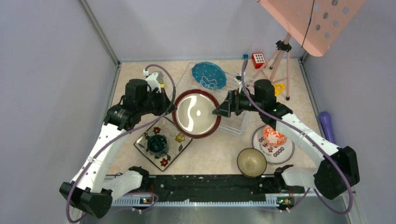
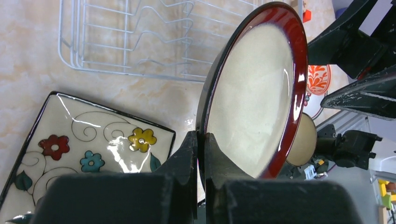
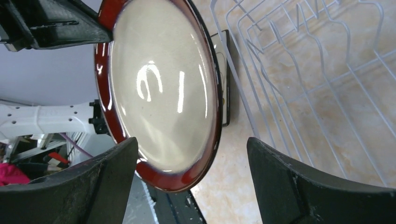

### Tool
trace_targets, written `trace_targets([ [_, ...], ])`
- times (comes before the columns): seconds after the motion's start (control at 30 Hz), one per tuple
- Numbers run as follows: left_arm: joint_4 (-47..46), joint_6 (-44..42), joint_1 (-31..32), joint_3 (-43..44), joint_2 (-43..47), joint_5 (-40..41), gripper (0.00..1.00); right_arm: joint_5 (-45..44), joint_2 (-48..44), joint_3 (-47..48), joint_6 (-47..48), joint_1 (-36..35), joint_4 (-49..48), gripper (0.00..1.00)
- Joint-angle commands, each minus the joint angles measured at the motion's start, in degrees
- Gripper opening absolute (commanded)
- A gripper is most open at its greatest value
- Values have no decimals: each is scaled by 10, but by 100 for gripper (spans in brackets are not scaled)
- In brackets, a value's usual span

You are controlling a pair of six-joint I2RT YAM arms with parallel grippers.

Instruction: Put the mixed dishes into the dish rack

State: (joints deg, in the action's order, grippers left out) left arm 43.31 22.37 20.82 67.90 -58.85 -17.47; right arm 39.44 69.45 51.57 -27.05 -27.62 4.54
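My left gripper (image 1: 173, 110) is shut on the left rim of the brown-rimmed cream plate (image 1: 197, 113) and holds it above the table, tilted; the left wrist view (image 2: 201, 140) shows the rim (image 2: 254, 93) pinched between the fingers. My right gripper (image 1: 218, 112) is open at the plate's right rim; in the right wrist view (image 3: 191, 142) its jaws stand wide around the plate's edge (image 3: 159, 88) without touching. The white wire dish rack (image 1: 236, 125) holds the blue polka-dot plate (image 1: 208, 75). The teal mug (image 1: 157, 143) sits on the square floral plate (image 1: 175, 150).
The tan bowl (image 1: 251, 162) stands front right. The red-white bowl (image 1: 274, 136) sits on the white red-marked plate (image 1: 286, 150). A pink perforated stand (image 1: 313, 23) on a tripod, toy blocks (image 1: 258, 59) and a purple cylinder (image 1: 326, 125) are at the back right.
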Motion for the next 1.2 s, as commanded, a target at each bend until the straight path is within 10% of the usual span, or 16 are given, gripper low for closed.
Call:
trace_targets([
  [0.0,-133,30,-11,28,-2,-88,0,21,16,42,-50,-4,-64,82],
  [0.23,-166,42,-22,17,4,-100,0,11,44,41,-86,-2,-93,63],
  [0.33,-176,48,-27,10,9,-104,0,10,45,38,-88,-2,-107,36],
  [0.4,-179,50,-28,6,8,-105,0,-3,46,47,-77,-2,-100,0],
  [0.47,-162,49,-30,6,5,-82,4,-25,44,59,-57,0,-84,0],
  [0.6,-114,54,-31,8,5,3,61,-105,38,93,4,5,-70,0],
  [0.87,-103,44,-31,-41,35,57,68,-282,66,183,162,9,-97,0],
  [1.17,-90,49,-31,-90,60,117,67,-271,135,255,385,10,-177,0],
])
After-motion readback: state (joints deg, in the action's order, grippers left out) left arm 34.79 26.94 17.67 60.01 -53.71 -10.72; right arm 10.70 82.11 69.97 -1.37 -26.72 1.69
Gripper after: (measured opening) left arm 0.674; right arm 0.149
